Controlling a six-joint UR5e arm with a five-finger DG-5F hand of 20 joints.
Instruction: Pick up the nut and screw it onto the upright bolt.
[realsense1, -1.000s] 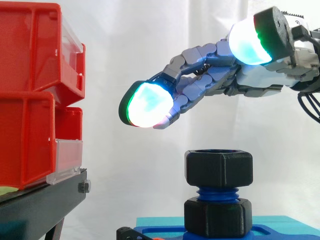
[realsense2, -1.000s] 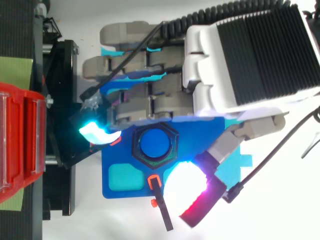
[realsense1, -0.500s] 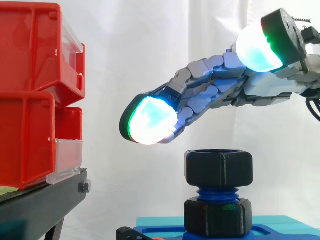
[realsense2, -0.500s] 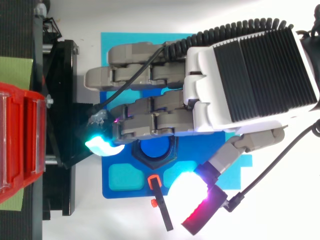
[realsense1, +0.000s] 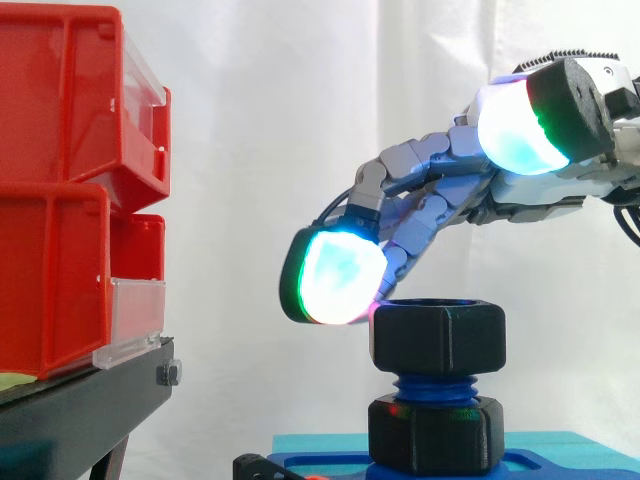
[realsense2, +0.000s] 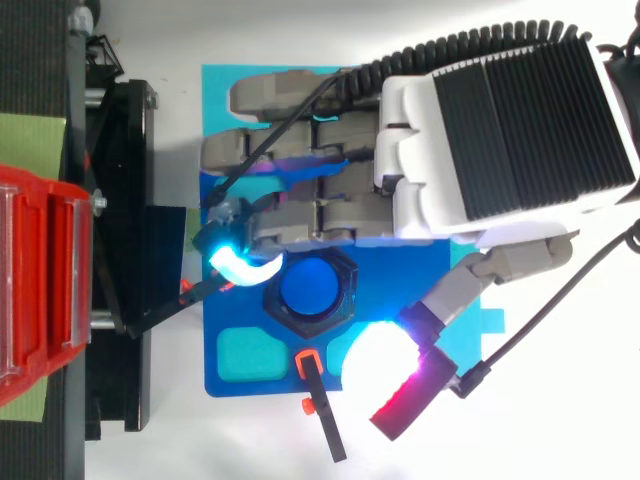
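White curtain (realsense1: 300, 120) behind, red bins (realsense1: 70, 180) at left. The black nut (realsense1: 438, 338) sits atop the upright blue bolt (realsense1: 435, 387). My hand (realsense2: 500, 130) hovers over it, loosely spread and holding nothing. I should close thumb and fingers on opposite flats, keeping the nut level.

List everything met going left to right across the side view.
Stacked red bins → glowing fingertip of the hand → black nut on top of the blue bolt → the hand's thumb pad near the right edge.
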